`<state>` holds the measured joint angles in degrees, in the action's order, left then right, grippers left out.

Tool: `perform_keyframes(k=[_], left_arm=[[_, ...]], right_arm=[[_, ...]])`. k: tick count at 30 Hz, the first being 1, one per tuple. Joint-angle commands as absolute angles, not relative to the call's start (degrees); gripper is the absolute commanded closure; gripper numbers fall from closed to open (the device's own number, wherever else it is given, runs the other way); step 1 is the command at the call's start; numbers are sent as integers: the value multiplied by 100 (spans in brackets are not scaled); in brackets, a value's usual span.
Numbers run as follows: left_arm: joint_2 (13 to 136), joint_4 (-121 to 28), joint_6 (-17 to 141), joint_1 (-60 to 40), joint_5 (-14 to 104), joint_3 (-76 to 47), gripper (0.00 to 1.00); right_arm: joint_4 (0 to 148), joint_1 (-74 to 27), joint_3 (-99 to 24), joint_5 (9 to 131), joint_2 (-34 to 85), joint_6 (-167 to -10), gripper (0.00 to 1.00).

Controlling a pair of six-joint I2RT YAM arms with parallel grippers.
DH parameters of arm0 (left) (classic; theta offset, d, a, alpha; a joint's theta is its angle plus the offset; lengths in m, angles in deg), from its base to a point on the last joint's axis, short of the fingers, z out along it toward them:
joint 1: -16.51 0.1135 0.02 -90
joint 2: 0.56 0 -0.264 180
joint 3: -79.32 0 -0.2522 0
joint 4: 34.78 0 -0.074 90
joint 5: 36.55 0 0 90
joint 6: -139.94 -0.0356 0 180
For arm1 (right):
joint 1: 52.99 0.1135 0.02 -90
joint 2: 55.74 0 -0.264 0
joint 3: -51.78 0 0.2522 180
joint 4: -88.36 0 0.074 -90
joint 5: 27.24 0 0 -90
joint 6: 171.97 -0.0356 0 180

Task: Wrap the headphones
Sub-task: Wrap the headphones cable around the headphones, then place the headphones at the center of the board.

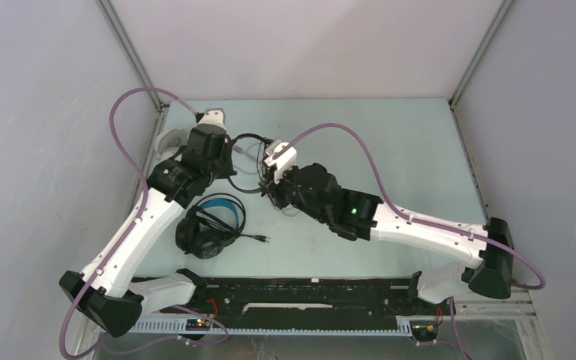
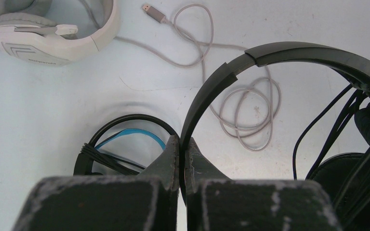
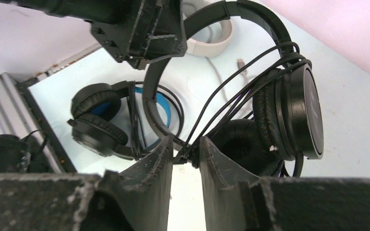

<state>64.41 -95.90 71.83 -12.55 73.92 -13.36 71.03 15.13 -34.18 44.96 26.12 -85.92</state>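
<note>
White headphones (image 2: 53, 45) partly beyond top edge.

Three corded pairs of headphones: one black over-ear pair (image 1: 208, 229) with a blue headband, one thin black on-ear pair (image 3: 289, 110), one bulky white over-ear pair (image 2: 53, 45). One USB plug (image 2: 153, 12). Two robot arms — left arm (image 1: 139, 232), right arm (image 1: 427, 229).

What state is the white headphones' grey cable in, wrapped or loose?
Loose. The grey cable lies in slack loops on the table beside the white headphones, its plug end free, not wound round them.
</note>
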Motion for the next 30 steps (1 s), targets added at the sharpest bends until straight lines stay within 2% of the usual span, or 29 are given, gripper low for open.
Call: perform_keyframes(k=[1, 7, 10, 12, 14, 15, 16, 24, 30], left_arm=[[6367, -9340, 7112, -1198, 7474, -985, 100], [6415, -9188, 7079, -1205, 7458, -1091, 100], [6484, -9102, 7085, -1205, 7392, -1145, 100], [6571, -9060, 7100, -1212, 7253, -1173, 100], [6668, -8958, 7167, -1262, 7158, -1208, 100], [6725, -8880, 7197, -1318, 7125, -1231, 100], [6793, -8787, 7214, -1372, 7149, -1245, 100], [8236, -8059, 7572, -1928, 7290, -683, 100], [9868, -8094, 7871, -2203, 7130, 633, 100]], right_arm=[[7318, 1414, -3287, 5097, 2050, -9040, 70], [7584, 1201, -2987, 5570, 1520, -9631, 63], [7534, 1136, -2813, 5696, 1154, -9984, 52], [7489, 1121, -2626, 5641, 722, -10218, 42], [7181, 1128, -2412, 5555, 265, -10372, 24], [7010, 1137, -2324, 5460, 6, -10438, 7], [6852, 1143, -2236, 5339, -264, -10484, 1], [5571, 1159, -1535, 4101, -2455, -10946, 0], [4880, 1152, -1463, 3617, -3340, -11112, 1]])
